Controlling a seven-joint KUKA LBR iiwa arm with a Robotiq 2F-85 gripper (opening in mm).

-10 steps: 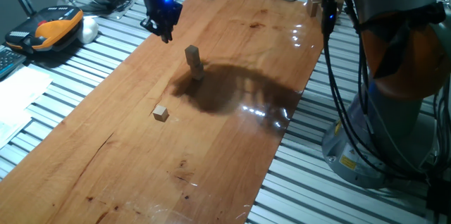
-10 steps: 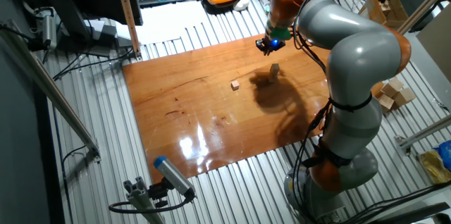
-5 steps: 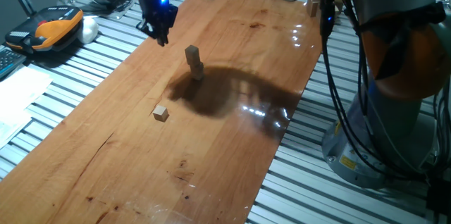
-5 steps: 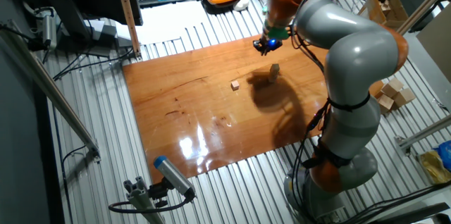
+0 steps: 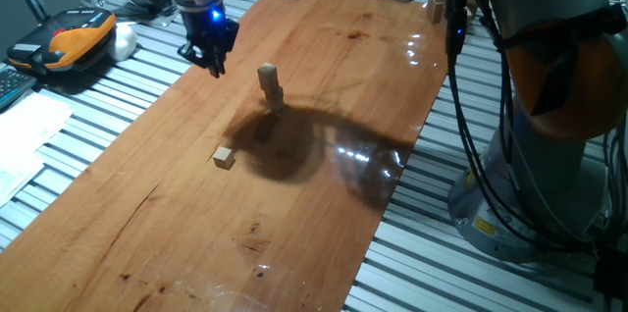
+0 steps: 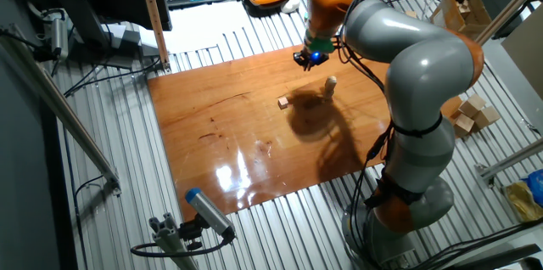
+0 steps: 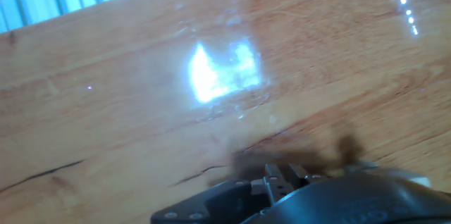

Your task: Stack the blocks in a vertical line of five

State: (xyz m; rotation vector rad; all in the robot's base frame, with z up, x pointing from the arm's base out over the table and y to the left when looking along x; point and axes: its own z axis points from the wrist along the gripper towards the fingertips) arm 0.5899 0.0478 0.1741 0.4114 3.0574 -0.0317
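Hanging above the wooden board (image 5: 324,77), the gripper (image 5: 208,57) carries nothing; its fingers are shut. Just beside it stands one small stack of blocks (image 5: 270,87), count unclear. One lone block (image 5: 225,158) lies farther off.

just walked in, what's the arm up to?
It's stacking small wooden cubes on the wooden board. A short, slightly crooked stack already stands mid-board, and one loose cube lies apart from it, nearer the board's edge. The gripper hangs in the air beside the stack, near the board's edge, touching neither. It holds nothing. The five-high tower isn't finished.
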